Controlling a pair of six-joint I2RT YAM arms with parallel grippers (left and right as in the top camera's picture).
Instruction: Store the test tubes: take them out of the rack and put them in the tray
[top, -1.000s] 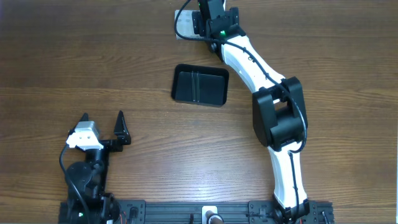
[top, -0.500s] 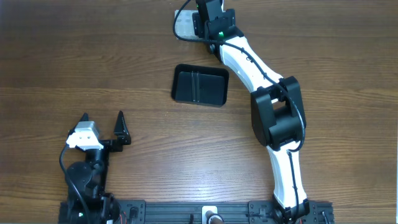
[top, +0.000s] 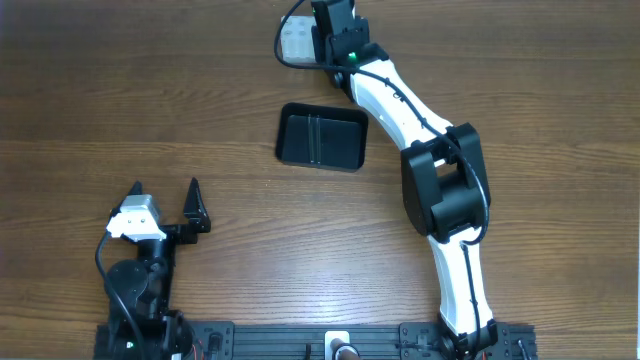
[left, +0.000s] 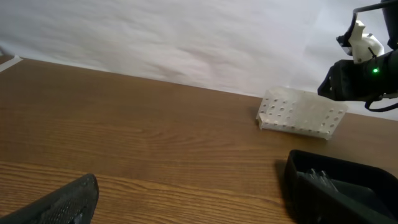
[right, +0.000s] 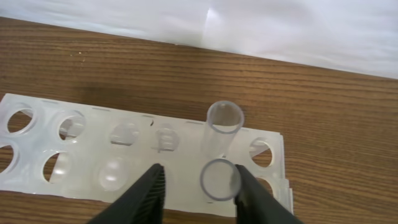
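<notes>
A white translucent test tube rack (top: 298, 40) stands at the far edge of the table and also shows as the rack (left: 301, 112) in the left wrist view. Two clear test tubes stand upright in the rack (right: 124, 162). The nearer tube (right: 219, 179) sits between the fingers of my closing right gripper (right: 202, 190), close to one finger. The farther tube (right: 224, 119) stands just beyond it. The black tray (top: 322, 137) lies nearer the middle, with what look like clear tubes lying in it. My left gripper (top: 165, 197) stays open near its base, holding nothing.
A white wall or sheet rises right behind the rack. Open wooden table spreads left of the tray and between the two arms. The tray (left: 342, 186) lies between the left gripper and the right arm (left: 367, 62).
The right gripper has closed partway over the rack. The left arm has stayed still.
</notes>
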